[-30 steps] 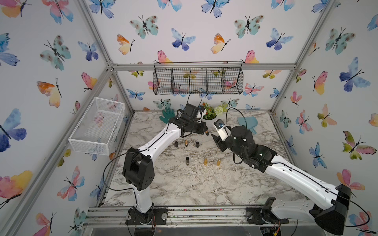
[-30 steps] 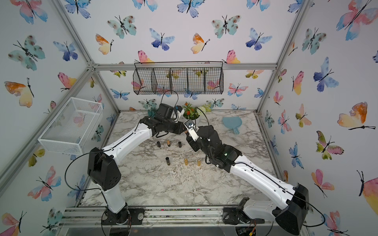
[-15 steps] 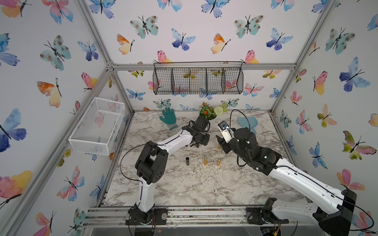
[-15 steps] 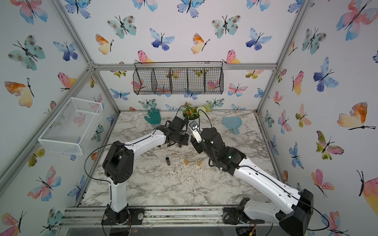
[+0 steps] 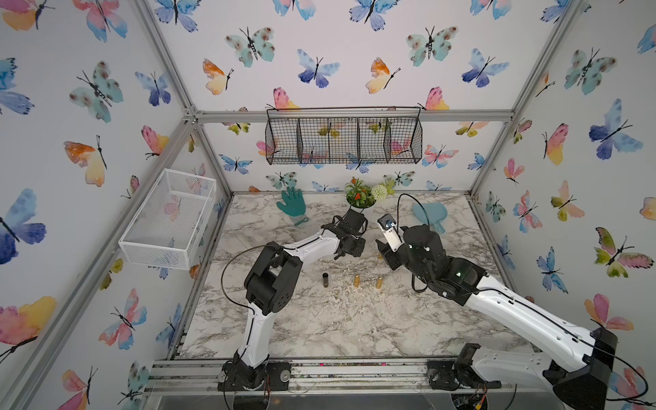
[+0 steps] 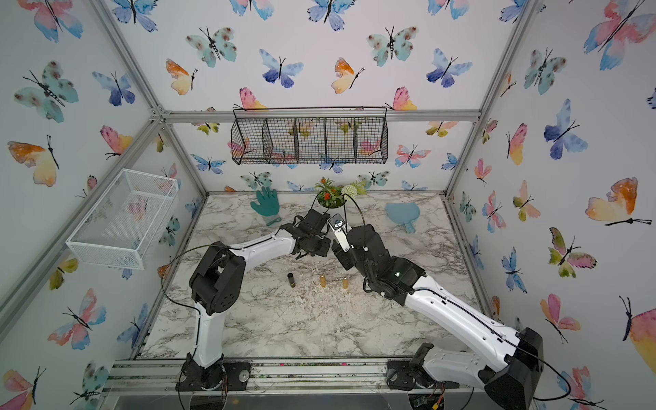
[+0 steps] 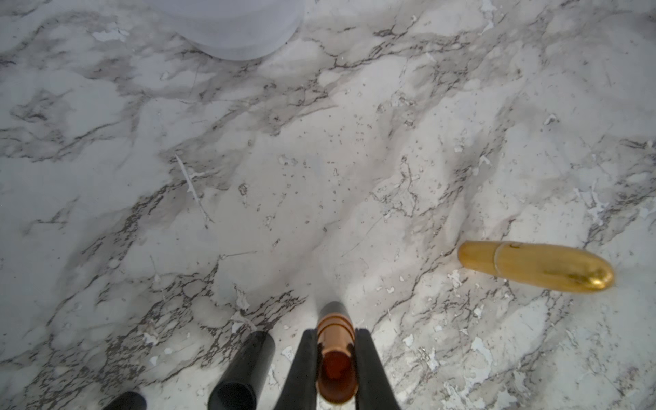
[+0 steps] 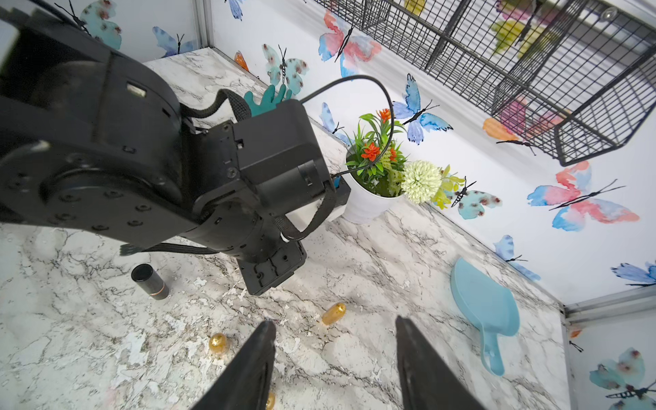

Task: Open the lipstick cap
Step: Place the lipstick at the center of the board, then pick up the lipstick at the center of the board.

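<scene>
**Left arm drops to the lipstick**

Raised a second ago, the left gripper is now low by the plant, clamped on the copper lipstick on the marble table (black tube alongside). The right gripper hangs half-open, empty.

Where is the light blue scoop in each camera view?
In a top view: light blue scoop at the back of the table, right of the flower pot.
In a top view: scoop there too.
Left wrist: not in it.
Right wrist: scoop on the table.
Landmark: flower pot.
</scene>
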